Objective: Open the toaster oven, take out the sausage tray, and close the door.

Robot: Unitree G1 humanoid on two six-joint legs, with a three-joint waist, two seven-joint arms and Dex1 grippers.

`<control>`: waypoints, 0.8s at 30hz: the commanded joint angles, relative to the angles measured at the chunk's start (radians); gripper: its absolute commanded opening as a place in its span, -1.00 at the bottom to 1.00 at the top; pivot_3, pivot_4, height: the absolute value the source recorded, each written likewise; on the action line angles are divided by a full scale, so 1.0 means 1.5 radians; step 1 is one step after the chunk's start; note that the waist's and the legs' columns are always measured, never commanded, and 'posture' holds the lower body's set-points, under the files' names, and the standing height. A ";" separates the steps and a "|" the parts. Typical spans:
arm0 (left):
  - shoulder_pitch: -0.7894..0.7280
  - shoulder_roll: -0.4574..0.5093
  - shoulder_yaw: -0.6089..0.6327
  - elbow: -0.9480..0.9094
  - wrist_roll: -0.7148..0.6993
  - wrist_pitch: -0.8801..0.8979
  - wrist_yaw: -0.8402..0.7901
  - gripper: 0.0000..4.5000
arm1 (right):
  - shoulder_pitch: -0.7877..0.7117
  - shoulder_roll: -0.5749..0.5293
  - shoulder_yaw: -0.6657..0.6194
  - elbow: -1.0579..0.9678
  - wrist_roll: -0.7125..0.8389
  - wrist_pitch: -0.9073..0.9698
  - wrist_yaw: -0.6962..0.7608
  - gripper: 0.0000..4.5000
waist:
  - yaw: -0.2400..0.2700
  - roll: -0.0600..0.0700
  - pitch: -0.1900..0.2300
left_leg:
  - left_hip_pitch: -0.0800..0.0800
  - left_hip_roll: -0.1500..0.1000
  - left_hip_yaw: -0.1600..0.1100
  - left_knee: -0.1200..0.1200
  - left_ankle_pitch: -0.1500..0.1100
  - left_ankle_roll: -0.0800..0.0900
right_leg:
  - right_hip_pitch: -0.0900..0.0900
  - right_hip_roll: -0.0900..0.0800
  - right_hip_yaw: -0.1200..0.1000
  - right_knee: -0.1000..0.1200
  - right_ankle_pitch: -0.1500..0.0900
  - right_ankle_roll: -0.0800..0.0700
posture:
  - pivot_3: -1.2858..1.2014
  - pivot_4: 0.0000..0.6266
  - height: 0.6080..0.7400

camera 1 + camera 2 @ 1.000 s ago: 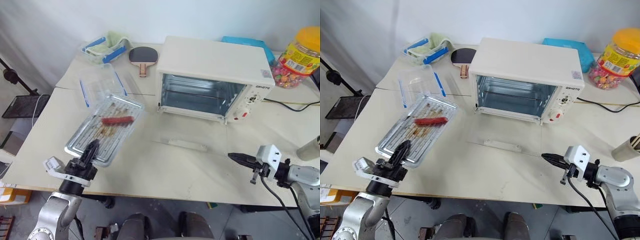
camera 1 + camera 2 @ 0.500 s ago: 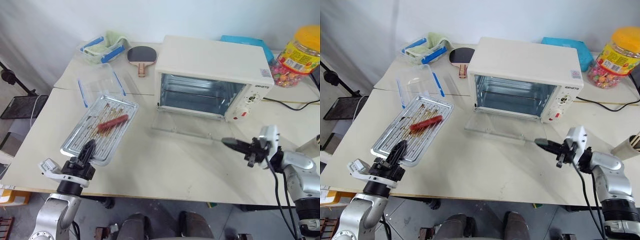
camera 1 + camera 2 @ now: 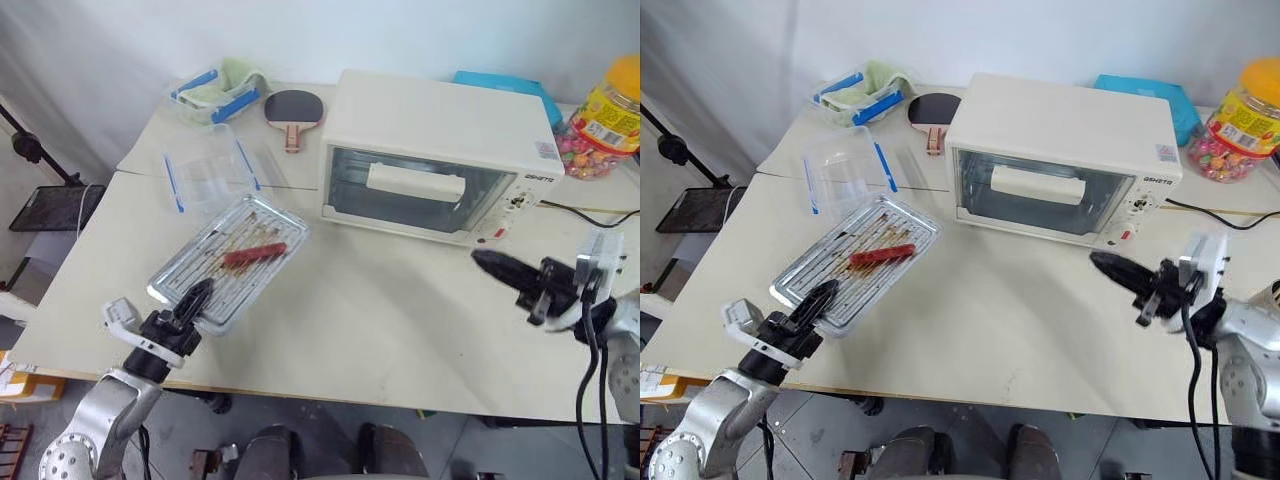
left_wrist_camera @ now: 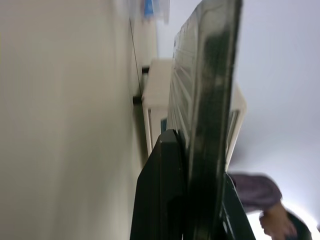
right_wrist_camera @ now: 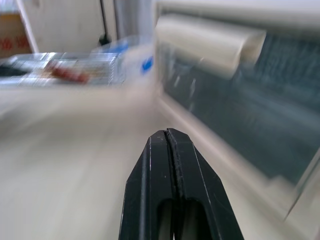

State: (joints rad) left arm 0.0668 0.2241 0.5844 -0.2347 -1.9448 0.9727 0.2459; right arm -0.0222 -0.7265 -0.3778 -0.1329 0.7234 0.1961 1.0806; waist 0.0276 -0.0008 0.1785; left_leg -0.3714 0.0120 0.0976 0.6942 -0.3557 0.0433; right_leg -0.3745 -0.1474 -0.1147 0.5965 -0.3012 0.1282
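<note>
door shut; left hand grips sausage tray; right hand clenched, empty

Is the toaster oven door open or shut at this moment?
Shut. The door stands upright, flush against the toaster oven front, its white handle facing outward.

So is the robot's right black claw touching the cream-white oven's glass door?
Apart. In the left eye view the right gripper, fingers shut, hangs out in front of the oven, with bare table between it and the closed door.
</note>
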 commanded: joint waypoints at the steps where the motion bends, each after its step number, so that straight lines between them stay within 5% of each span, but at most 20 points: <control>1: -0.069 0.058 -0.032 0.087 -0.018 0.086 -0.032 -1.00 | 0.063 -0.005 -0.047 -0.070 0.001 -0.022 0.018 -0.75 | 0.002 0.000 0.000 | 0.000 0.000 0.000 0.000 0.000 0.000 | 0.000 0.000 0.000 0.000 0.000 0.000 | 0.03 -0.52 1.00; 7: -0.210 0.139 -0.110 0.264 -0.018 0.200 -0.055 -1.00 | 0.166 0.029 -0.073 -0.137 -0.029 -0.116 0.050 0.05 | -0.001 0.000 0.000 | 0.001 0.000 0.000 0.000 0.000 0.000 | 0.000 0.001 -0.001 0.002 0.000 0.000 | 0.03 -0.52 1.00; 9: -0.257 0.171 -0.159 0.315 -0.018 0.237 -0.068 -1.00 | 0.190 0.045 -0.088 -0.146 -0.032 -0.161 0.065 0.05 | 0.001 0.000 0.000 | 0.001 0.000 0.000 0.000 0.001 0.000 | -0.001 0.001 -0.001 0.003 0.000 0.001 | 0.03 -0.52 1.00; 13: -0.339 0.198 -0.231 0.405 -0.010 0.277 -0.092 -1.00 | 0.264 0.018 -0.124 -0.192 0.054 -0.060 0.065 0.19 | 0.017 0.000 0.000 | 0.001 -0.002 -0.001 0.000 0.001 0.000 | -0.001 0.001 -0.001 0.003 0.001 0.001 | 0.03 -0.52 1.00; 19: -0.435 0.190 -0.269 0.505 0.088 0.320 -0.170 -1.00 | 0.342 0.030 -0.158 -0.253 0.046 -0.057 0.049 0.99 | 0.017 0.000 0.000 | 0.000 -0.005 -0.002 -0.001 0.000 -0.003 | -0.001 0.000 0.004 0.002 0.001 0.002 | 0.03 -0.52 1.00; 24: -0.426 0.199 -0.270 0.504 0.124 0.360 -0.216 -1.00 | 0.369 0.038 -0.161 -0.298 0.042 -0.053 0.022 0.99 | 0.003 0.000 0.000 | 0.002 -0.004 -0.001 -0.006 0.002 -0.002 | -0.002 0.001 0.003 0.000 0.001 0.002 | 0.03 -0.52 1.00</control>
State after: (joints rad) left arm -0.5825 0.5135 0.1753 0.5342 -1.7685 1.4825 -0.0384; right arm 0.5204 -0.6787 -0.5912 -0.5362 0.7753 0.1186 1.1235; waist 0.0318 -0.0008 0.1789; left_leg -0.3689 0.0060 0.0963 0.6839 -0.3519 0.0403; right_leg -0.3772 -0.1456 -0.1106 0.5958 -0.2998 0.1312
